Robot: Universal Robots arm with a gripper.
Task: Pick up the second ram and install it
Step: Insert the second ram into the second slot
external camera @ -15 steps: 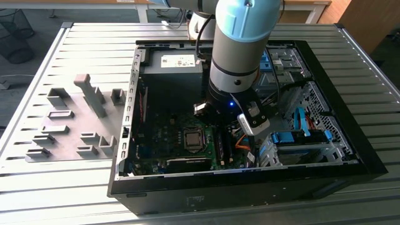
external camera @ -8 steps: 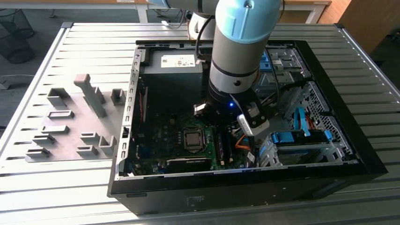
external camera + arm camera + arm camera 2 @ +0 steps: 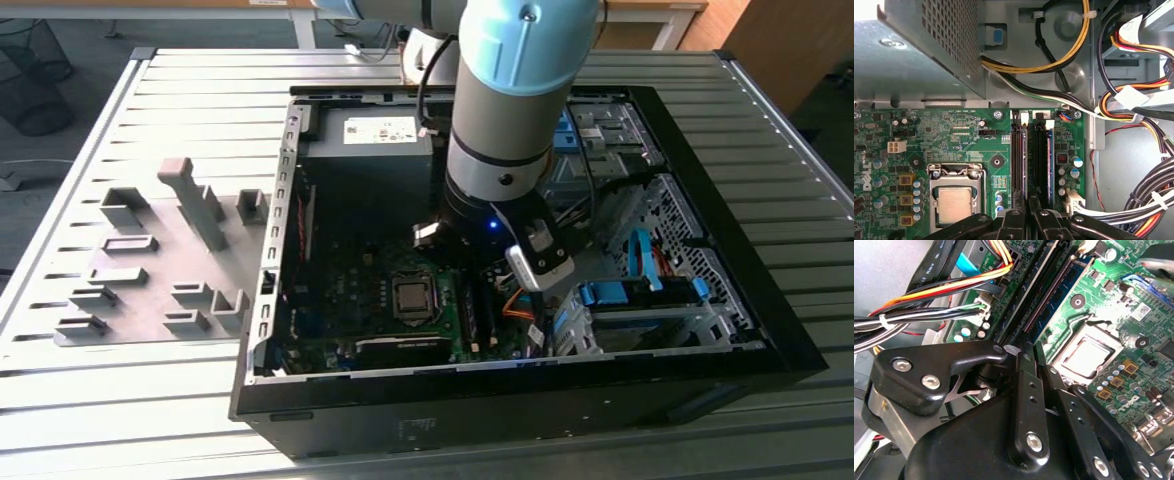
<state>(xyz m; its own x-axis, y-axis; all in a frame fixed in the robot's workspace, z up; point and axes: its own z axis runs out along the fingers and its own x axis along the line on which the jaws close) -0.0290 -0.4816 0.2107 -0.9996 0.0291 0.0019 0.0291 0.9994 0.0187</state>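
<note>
Black gripper [image 3: 1028, 212] fingers sit closed over the memory slots [image 3: 1031, 160] near the motherboard [image 3: 954, 145] edge, gripping the second ram [image 3: 1030, 199], its body mostly hidden.

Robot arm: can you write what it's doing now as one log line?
end effector: over memory slots | long blue second ram stick: standing in slot | black computer case: open | grey fixture blocks: beside case

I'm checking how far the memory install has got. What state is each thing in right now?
computer case: side open, lying flat on the table.
gripper: down over the memory slots, fingers close together.
second ram: standing edge-up in a slot, between the fingers.
neighbouring slot: empty.
processor socket: chip in place, uncovered.
</note>
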